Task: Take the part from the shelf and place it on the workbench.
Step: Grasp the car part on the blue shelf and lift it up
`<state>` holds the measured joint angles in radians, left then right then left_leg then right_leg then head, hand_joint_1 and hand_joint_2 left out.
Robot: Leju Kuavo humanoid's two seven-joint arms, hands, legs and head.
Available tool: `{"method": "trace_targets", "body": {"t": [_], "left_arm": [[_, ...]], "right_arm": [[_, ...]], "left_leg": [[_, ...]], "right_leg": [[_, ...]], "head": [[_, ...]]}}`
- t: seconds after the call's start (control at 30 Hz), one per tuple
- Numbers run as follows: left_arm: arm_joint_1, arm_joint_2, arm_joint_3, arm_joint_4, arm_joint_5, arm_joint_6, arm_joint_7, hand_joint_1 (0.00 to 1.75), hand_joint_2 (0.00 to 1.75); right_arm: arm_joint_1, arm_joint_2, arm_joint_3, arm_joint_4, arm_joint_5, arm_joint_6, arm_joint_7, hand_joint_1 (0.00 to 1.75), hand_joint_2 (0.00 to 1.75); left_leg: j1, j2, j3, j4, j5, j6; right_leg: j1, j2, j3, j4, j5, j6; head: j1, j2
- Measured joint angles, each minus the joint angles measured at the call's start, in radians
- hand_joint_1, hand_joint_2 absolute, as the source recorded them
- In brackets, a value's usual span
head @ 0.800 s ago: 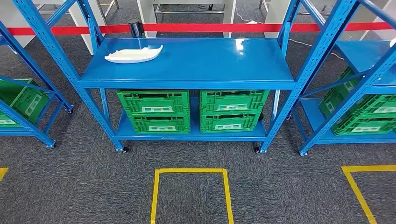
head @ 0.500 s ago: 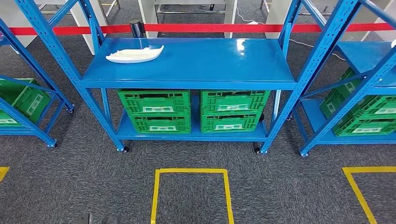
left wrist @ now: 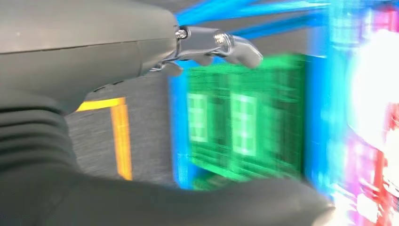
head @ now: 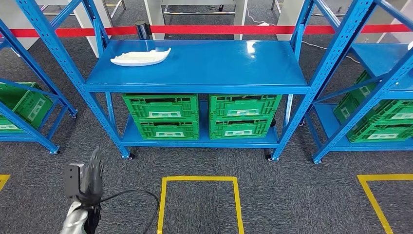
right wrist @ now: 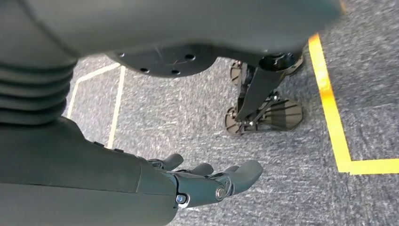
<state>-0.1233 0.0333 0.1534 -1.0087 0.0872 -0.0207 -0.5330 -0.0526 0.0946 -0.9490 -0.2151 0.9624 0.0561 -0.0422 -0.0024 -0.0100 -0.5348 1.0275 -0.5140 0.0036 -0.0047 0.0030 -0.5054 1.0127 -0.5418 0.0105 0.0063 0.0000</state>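
Observation:
The part (head: 140, 57) is a white, curved, flat piece lying at the back left of the blue shelf's top board (head: 204, 68). My left hand (head: 92, 174) comes up at the lower left over the carpet, far below and in front of the part, holding nothing. In the blurred left wrist view the left hand (left wrist: 155, 42) has its fingers (left wrist: 226, 44) stretched out towards the green crates (left wrist: 235, 117). My right hand (right wrist: 197, 181) hangs over the grey carpet with fingers apart and nothing in it.
Two stacks of green crates (head: 160, 114) (head: 243, 114) fill the shelf's lower board. More blue racks with green crates stand at the left (head: 24, 105) and right (head: 380, 117). A red barrier tape (head: 219, 29) runs behind. A yellow floor square (head: 199, 179) is marked in front.
My left arm has risen into the head view at the lower left; earlier it was below the picture. The part and shelf have not moved.

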Motion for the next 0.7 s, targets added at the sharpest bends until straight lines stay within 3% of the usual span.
{"method": "trace_targets", "body": {"t": [0.1,0.23,0.47,0.7], "left_arm": [[0.034,-0.012,-0.068,-0.250,-0.050,-0.012,0.066,0.00,0.00],[0.071,-0.016,-0.158,-0.472,-0.066,-0.027,0.082,0.00,0.00],[0.134,0.002,-0.250,-0.677,-0.052,-0.052,0.061,0.00,0.00],[0.182,0.004,-0.305,-0.805,-0.057,-0.016,0.071,0.00,0.00]], "right_arm": [[0.000,0.006,-0.016,0.001,-0.011,0.000,0.002,0.00,0.00],[0.001,0.015,-0.032,0.003,-0.014,-0.001,0.006,0.00,0.00],[0.002,0.020,-0.051,0.005,-0.023,-0.001,0.021,0.00,0.00],[0.001,0.020,-0.054,0.005,-0.013,-0.001,0.020,0.00,0.00]], "left_leg": [[0.000,0.000,0.000,0.000,0.000,0.000],[0.000,0.001,0.000,0.000,0.000,0.000],[0.000,0.001,0.000,-0.001,0.000,0.000],[0.000,0.001,0.000,-0.001,0.000,0.000]], "right_leg": [[0.000,0.000,0.000,0.000,0.000,0.000],[0.000,0.001,-0.001,0.000,0.000,0.000],[0.000,0.001,-0.001,0.000,0.000,0.000],[0.000,0.001,-0.001,0.000,0.000,0.000]], "head": [[0.000,0.000],[0.000,0.000],[0.000,0.000],[0.000,0.000]]}}
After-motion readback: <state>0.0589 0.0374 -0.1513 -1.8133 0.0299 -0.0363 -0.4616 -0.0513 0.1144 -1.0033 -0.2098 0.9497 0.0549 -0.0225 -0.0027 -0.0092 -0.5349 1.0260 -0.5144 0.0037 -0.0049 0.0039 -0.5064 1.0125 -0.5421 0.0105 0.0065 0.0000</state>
